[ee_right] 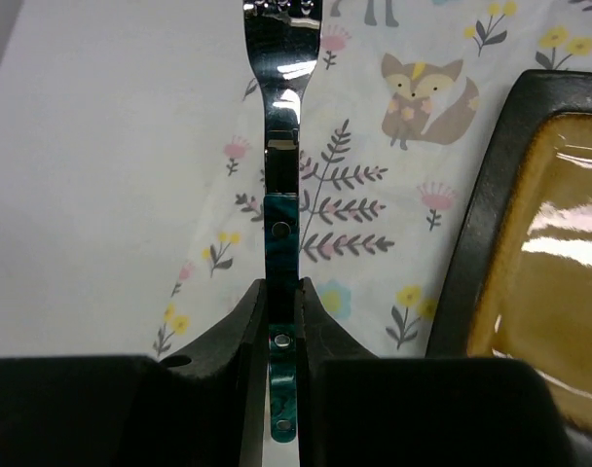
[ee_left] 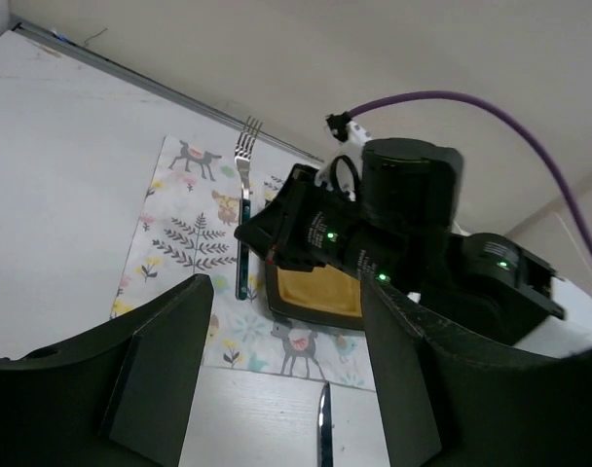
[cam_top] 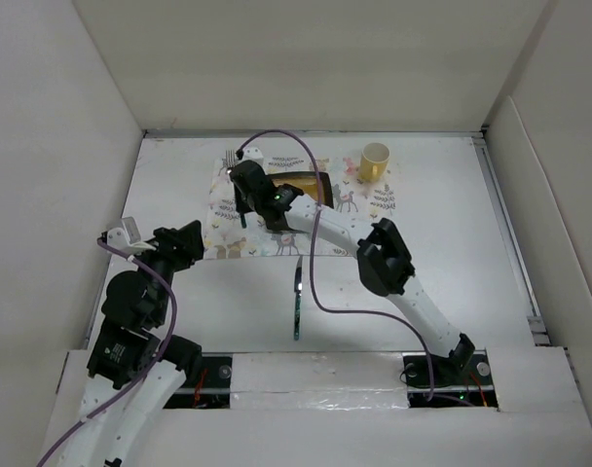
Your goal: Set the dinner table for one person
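My right gripper [cam_top: 242, 195] [ee_right: 281, 304] is shut on the teal handle of a fork [ee_right: 281, 117]. It holds the fork over the left part of the deer-patterned placemat [cam_top: 364, 222], just left of a dark square plate [cam_top: 311, 182] with a yellow inside. The tines point to the far wall. I cannot tell whether the fork touches the cloth. The fork [ee_left: 242, 199] and plate [ee_left: 315, 292] also show in the left wrist view. My left gripper [cam_top: 184, 243] [ee_left: 286, 379] is open and empty above the white dinner table [cam_top: 228, 311], near the left.
A knife [cam_top: 298, 297] [ee_left: 322, 428] with a teal handle lies on the table just in front of the placemat. A yellow cup [cam_top: 374, 161] stands at the placemat's far right. White walls bound the table on three sides.
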Available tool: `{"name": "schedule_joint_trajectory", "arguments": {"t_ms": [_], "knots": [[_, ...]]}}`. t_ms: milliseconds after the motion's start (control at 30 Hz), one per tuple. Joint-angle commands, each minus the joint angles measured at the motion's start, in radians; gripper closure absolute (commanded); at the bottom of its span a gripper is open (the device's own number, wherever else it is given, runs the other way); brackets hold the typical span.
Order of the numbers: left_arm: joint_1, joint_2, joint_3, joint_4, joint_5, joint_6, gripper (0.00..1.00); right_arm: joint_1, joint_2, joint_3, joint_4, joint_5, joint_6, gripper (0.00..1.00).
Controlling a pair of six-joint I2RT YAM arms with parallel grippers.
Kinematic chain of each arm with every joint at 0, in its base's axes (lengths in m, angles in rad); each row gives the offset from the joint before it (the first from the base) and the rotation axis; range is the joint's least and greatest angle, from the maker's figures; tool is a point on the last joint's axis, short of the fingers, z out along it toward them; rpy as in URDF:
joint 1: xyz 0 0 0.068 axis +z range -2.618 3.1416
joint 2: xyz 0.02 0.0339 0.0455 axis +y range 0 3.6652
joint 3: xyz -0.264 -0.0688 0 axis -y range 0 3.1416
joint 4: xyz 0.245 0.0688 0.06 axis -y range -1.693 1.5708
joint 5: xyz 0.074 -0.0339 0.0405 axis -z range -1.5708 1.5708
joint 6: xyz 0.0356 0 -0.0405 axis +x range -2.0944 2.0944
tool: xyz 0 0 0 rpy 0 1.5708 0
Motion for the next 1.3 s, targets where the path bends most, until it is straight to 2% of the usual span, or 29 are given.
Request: {"name": "schedule_joint_trajectory", "arguments": {"t_ms": [0,67,267,567,767,867,967,1000,1100,1267], "knots": [[0.004,0.02,0.015,0.029,0.008,-0.004,0.41,-0.02,0.066,0.156,-0.054,-0.045,0.014,1.0],[0.004,0.027,0.016,0.029,0.012,-0.004,0.41,-0.02,0.128,0.218,-0.063,-0.073,0.046,1.0],[0.004,0.04,0.016,0.035,0.028,0.002,0.41,-0.031,0.205,0.273,-0.068,-0.09,0.095,1.0],[0.004,0.046,0.018,0.032,0.035,0.005,0.41,-0.029,0.158,0.089,0.006,-0.077,0.198,1.0],[0.004,0.044,0.018,0.032,0.039,0.004,0.41,-0.029,0.159,0.053,0.011,-0.056,0.23,1.0],[0.004,0.044,0.016,0.034,0.036,0.005,0.41,-0.029,0.162,0.052,0.01,-0.061,0.235,0.92],[0.004,0.046,0.018,0.034,0.039,0.007,0.41,-0.029,0.149,0.041,0.032,-0.076,0.239,0.79],[0.004,0.046,0.018,0.034,0.038,0.007,0.41,-0.029,0.139,0.024,0.043,-0.083,0.241,0.71],[0.004,0.047,0.016,0.032,0.035,0.005,0.41,-0.029,0.08,-0.02,0.082,-0.085,0.239,0.6],[0.004,0.049,0.019,0.031,0.038,0.007,0.41,-0.02,-0.052,-0.117,0.167,-0.093,0.224,0.56]]}}
